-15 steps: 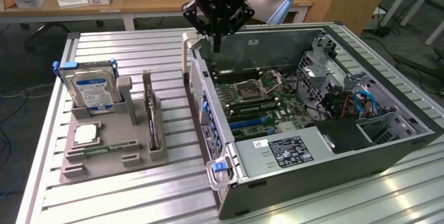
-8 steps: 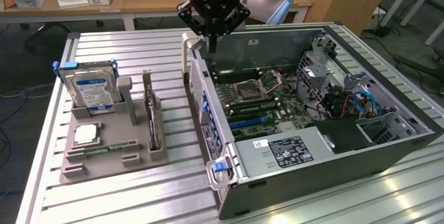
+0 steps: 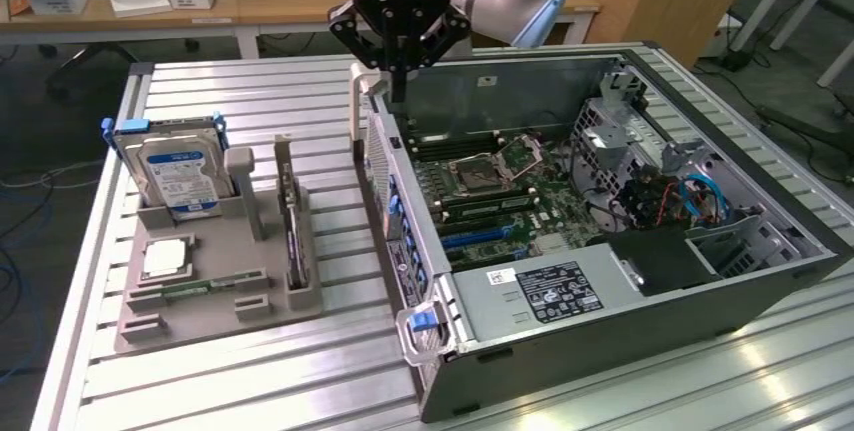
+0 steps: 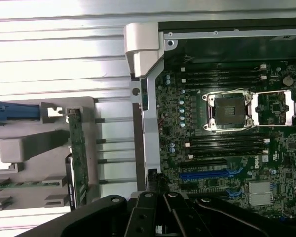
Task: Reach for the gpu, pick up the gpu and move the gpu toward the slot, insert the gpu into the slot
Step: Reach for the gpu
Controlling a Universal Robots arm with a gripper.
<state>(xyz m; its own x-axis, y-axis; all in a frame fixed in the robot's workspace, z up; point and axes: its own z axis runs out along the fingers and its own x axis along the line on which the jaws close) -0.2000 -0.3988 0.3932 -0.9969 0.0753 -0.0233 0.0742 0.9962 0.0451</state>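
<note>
At the exterior view's left, a gray holder (image 3: pixel 214 316) sits on the ribbed metal tabletop (image 3: pixel 267 91). A blue-labelled hard drive (image 3: pixel 180 176) stands upright at the holder's far end, with a square processor chip (image 3: pixel 163 256) lying flat in front of it and a slim memory stick (image 3: pixel 214 286) standing on its long edge a little nearer the camera. Along the holder's right side the gpu (image 3: pixel 292 241) stands on its long edge in its own groove, untouched. In the wrist view it shows edge-on as a narrow green strip beside the gray blocks. Just right of the holder, across a bare strip of tabletop, lies the open computer case (image 3: pixel 747 291), on its side with the motherboard (image 3: pixel 521 191) facing up. On the board are an empty processor socket (image 3: pixel 477 173), dark memory slots on either side of it, and a blue slot (image 3: pixel 487 236) nearer the camera. At the upper middle of the exterior view the black gripper (image 3: pixel 398 69) hangs over the case's far left corner, beside a pale post (image 3: pixel 356 101) on that corner. Its fingers are pressed together with nothing between them, and it is well apart from the gpu. Toward the right of the case are metal brackets and a bundle of blue cables (image 3: pixel 694 196).
</note>
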